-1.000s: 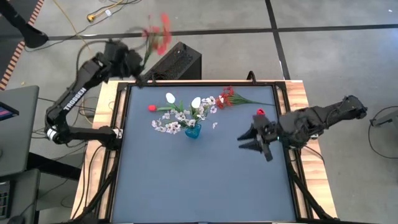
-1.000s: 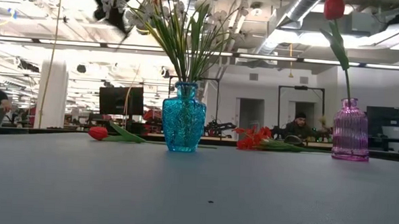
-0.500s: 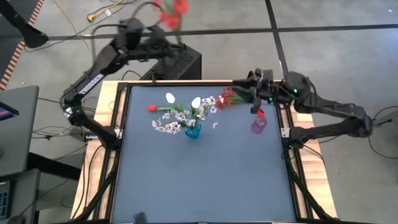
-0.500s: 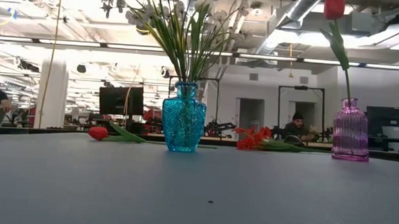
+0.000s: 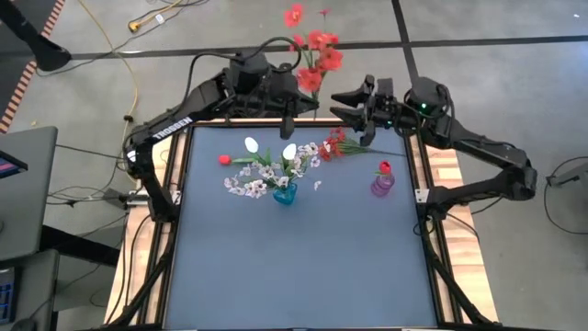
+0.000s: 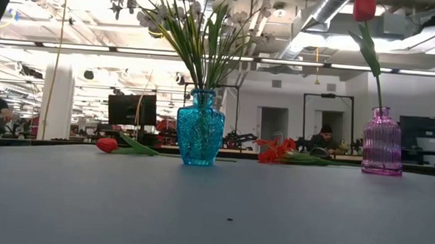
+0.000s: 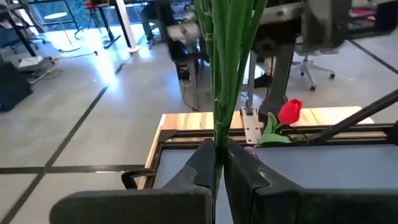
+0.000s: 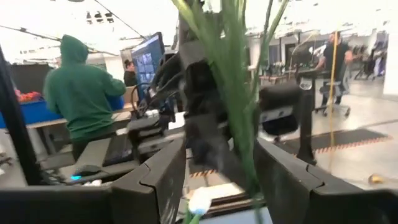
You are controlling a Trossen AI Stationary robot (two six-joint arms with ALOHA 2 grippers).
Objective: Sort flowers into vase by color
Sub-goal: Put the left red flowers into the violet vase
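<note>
The left gripper (image 5: pixel 287 101) is above the far edge of the desk (image 5: pixel 303 267), its fingers (image 7: pixel 202 165) pressed together on the green stems of a red flower spray (image 5: pixel 310 51). The stems rise straight up between the fingers in the left wrist view, and the red blossoms spread beyond the desk's far edge in the high view.

The right gripper (image 5: pixel 352 103) hangs just beside the spray, facing the left gripper, with its fingers (image 8: pixel 163 171) part open. In the right wrist view the green stems stand between the two fingers, and neither finger visibly presses on them.

On the desk, a blue vase (image 6: pixel 199 128) stands near the middle and holds the white flowers (image 5: pixel 266 170), a bunch of small-blossom sprays and white buds fanning out from its mouth. A pink vase (image 6: pixel 382 142) stands well to the right of it, near the desk's right edge, with one red tulip (image 6: pixel 364 8) upright in it. Another red tulip (image 5: pixel 223 159) lies flat on the desk to the left of the white bunch. A red cluster (image 5: pixel 333 144) with green stems lies on the desk between the two vases, towards the far edge.

Behind the desk a person in a green hooded top (image 8: pixel 84 93) stands with their back to the right wrist camera.
</note>
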